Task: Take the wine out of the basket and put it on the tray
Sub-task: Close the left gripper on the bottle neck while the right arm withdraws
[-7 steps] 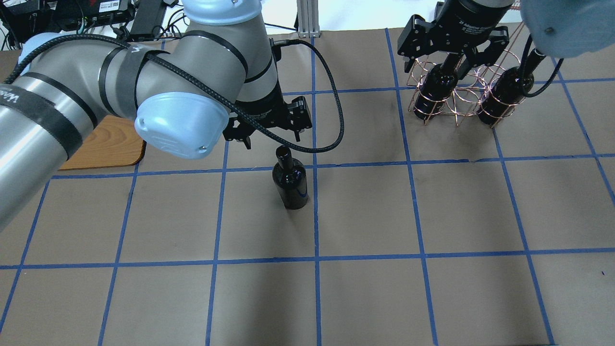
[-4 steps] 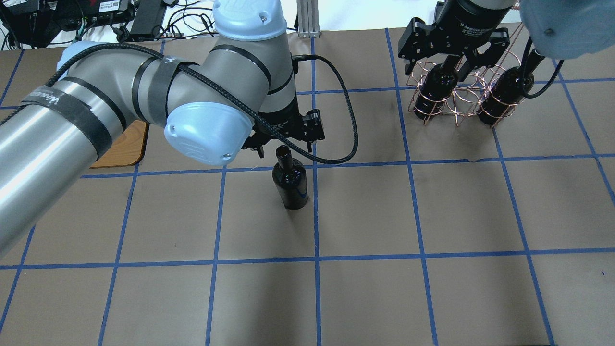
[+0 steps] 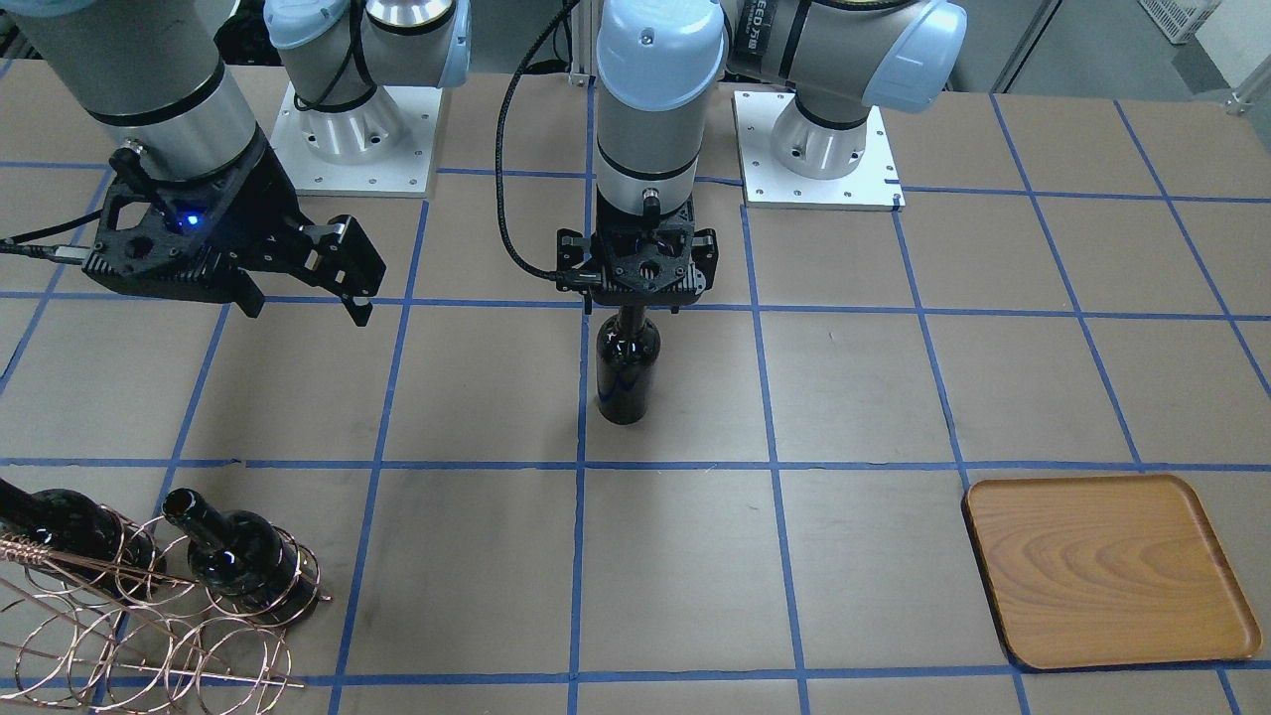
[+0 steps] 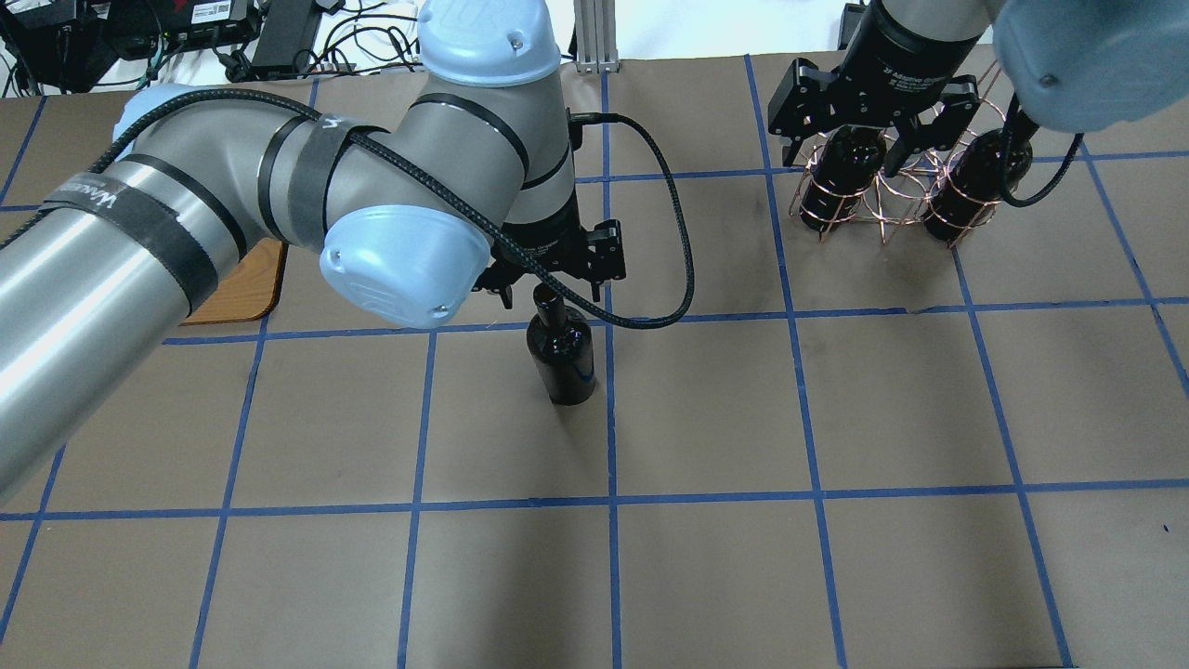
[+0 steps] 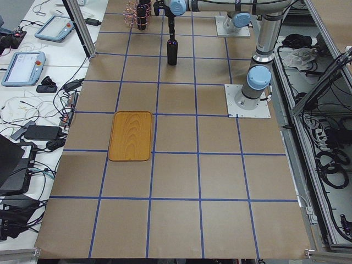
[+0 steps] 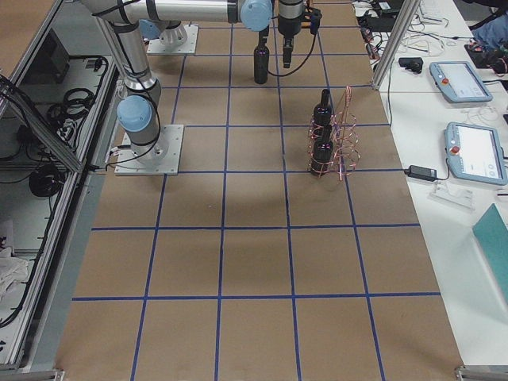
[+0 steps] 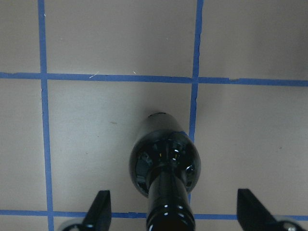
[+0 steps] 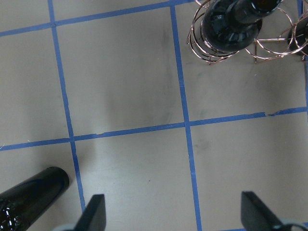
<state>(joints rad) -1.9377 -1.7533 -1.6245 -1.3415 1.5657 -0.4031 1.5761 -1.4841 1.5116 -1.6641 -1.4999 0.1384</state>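
One wine bottle (image 4: 560, 358) stands upright on the table's middle, also in the front view (image 3: 626, 372) and the left wrist view (image 7: 163, 163). My left gripper (image 4: 555, 290) is open right over it, its fingers (image 7: 101, 209) on either side of the neck, apart from it. Two more bottles (image 4: 841, 177) (image 4: 975, 181) lie in the copper wire basket (image 4: 882, 200) at the far right. My right gripper (image 4: 850, 149) hangs open and empty above the table beside the basket; in the front view it (image 3: 308, 308) is at the left. The wooden tray (image 3: 1102, 571) lies empty, mostly hidden under my left arm in the overhead view (image 4: 241, 283).
Brown paper with a blue tape grid covers the table (image 4: 706, 418). The arm bases (image 3: 814, 149) stand at the robot's edge. A black cable (image 4: 683, 251) loops from the left wrist beside the standing bottle. Tablets and cables (image 5: 33, 60) lie off the table's edge.
My left gripper moved right and toward the standing bottle and now covers its neck top. My right gripper shifted slightly beside the basket. The bottles stayed put.
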